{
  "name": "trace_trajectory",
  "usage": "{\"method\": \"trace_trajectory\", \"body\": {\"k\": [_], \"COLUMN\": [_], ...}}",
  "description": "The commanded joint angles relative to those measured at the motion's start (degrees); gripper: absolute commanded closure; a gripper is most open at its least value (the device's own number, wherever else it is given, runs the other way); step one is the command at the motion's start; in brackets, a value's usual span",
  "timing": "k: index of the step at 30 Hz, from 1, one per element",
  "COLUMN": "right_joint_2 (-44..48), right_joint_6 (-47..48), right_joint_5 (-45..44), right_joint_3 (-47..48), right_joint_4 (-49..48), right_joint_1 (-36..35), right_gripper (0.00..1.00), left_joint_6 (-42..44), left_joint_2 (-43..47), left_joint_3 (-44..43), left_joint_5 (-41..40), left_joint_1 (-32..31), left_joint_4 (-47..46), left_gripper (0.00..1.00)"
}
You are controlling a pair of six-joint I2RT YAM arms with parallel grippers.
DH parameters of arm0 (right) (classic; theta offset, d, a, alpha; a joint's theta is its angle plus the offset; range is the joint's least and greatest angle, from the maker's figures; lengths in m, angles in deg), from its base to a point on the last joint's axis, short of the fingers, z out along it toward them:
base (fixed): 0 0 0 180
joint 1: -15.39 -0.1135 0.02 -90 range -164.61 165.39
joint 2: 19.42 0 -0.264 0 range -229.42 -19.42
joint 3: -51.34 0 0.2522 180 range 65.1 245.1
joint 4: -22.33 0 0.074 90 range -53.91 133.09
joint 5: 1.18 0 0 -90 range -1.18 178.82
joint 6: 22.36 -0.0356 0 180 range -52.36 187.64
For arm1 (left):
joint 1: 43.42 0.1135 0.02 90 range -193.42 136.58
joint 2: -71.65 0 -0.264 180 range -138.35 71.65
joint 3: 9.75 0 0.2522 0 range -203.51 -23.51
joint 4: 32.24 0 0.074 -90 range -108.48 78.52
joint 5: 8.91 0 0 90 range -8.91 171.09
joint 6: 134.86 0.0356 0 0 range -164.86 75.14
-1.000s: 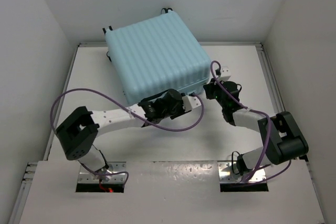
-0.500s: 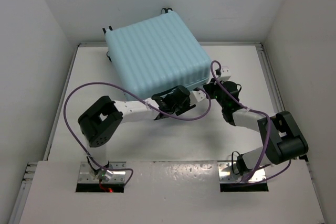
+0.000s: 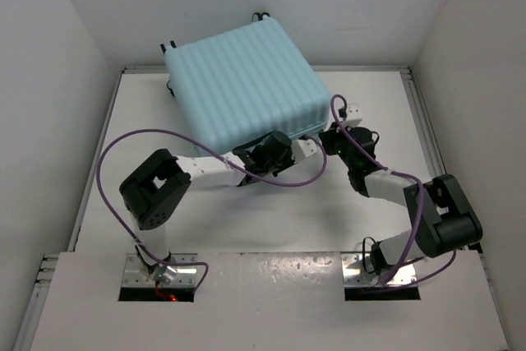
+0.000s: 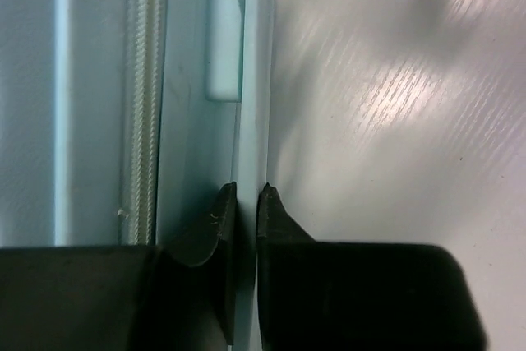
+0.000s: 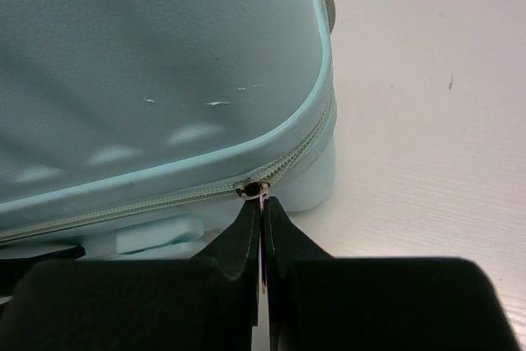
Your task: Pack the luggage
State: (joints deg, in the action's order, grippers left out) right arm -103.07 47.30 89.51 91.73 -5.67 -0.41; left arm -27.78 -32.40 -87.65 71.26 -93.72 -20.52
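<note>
The luggage (image 3: 242, 88) lies closed. My right claw (image 5: 263, 203) pinches its zip pull (image 5: 258, 189), and my left claw (image 4: 246, 196) clamps its carry handle. I judge only zipping is left.

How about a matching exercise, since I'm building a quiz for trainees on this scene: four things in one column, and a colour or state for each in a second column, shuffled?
Things
1. left gripper
2. right gripper
3. suitcase
4. cable

Colours or states
A. purple
B. shut on the zipper pull
C. pale aqua, ribbed, lying closed on the table
D. shut on the carry handle of the suitcase

Right pairs: 1-D, 2-B, 3-C, 4-A.
</note>
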Motion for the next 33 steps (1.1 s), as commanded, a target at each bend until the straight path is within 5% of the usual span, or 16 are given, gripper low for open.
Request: {"method": "trace_trajectory", "body": {"k": [1, 8, 13, 24, 33], "right_joint_2": [1.39, -0.80, -11.67, -27.25, -37.09], "right_joint_6": [1.70, 3.37, 1.79, 5.13, 19.53], "right_joint_5": [-1.83, 1.59, 6.34, 14.33, 22.14], "right_joint_3": [-0.27, 0.87, 7.55, 24.95, 32.68], "right_joint_4": [-0.17, -1.13, -6.12, -10.36, -16.76], "right_joint_1": [2.95, 10.51, 13.59, 18.07, 22.20], "right_gripper": [1.00, 1.00, 1.00, 1.00, 1.00], "left_joint_6": [-1.43, 0.06, 5.14, 8.76, 9.81], "left_joint_2": [4.97, 15.18, 20.02, 18.19, 14.58], "left_joint_3": [6.65, 16.93, 22.20, 21.08, 17.65], "left_joint_5": [-5.38, -4.24, -3.71, -3.18, -2.57], "left_joint_1": [3.02, 6.53, 8.99, 14.18, 18.31], "left_joint_4": [4.50, 8.45, 8.46, 9.60, 11.80], "left_gripper": [1.00, 1.00, 1.00, 1.00, 1.00]}}
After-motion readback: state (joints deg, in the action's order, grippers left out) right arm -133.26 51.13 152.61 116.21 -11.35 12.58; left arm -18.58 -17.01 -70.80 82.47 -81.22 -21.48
